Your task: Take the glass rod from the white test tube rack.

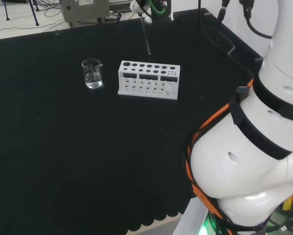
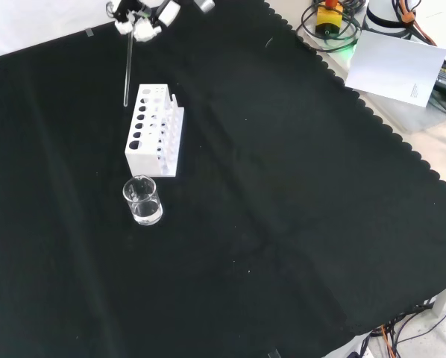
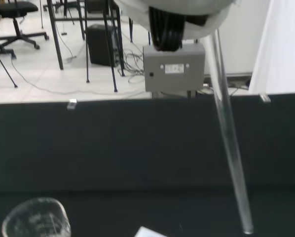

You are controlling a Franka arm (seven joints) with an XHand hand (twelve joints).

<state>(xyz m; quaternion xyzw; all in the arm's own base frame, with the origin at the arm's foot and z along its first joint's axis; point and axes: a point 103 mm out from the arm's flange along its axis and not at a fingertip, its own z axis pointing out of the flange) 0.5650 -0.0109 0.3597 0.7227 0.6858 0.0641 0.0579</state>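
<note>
Head view: the hand point(image 1: 145, 9) is seen at the far edge of the black cloth point(image 1: 87, 156), above and beyond the white test tube rack point(image 1: 149, 80). A glass rod point(image 1: 146, 36) is held in it, pinched at the rod's upper end, with the rest hanging down and slightly tilted. The rod's lower tip is lifted clear of the rack's top holes and is seen beyond the rack's far side. Just left of the rack, 1 small glass beaker point(image 1: 92, 73) is seen upright on the cloth, apart from the rack. The arm's white links point(image 1: 254, 156) are noted at the right.

Front view: the hand point(image 2: 142, 18) is seen at the top edge, fingers closed around the upper end of the glass rod point(image 2: 127, 71). The rod hangs almost vertically, its lower tip seen just left of the far end of the rack point(image 2: 156, 131); contact with the rack cannot be confirmed. The beaker point(image 2: 142, 201) is seen nearer than the rack, close beside its near end. A white sheet of paper point(image 2: 394, 63) lies off the cloth at the upper right.

Wrist view: the rod point(image 3: 229, 133) is seen running down from the blurred white part of the hand point(image 3: 177, 7), its free end over the cloth. The beaker's rim point(image 3: 36, 219) and 1 white corner of the rack point(image 3: 150, 232) are seen. A grey box point(image 3: 173, 69) stands beyond the cloth.
</note>
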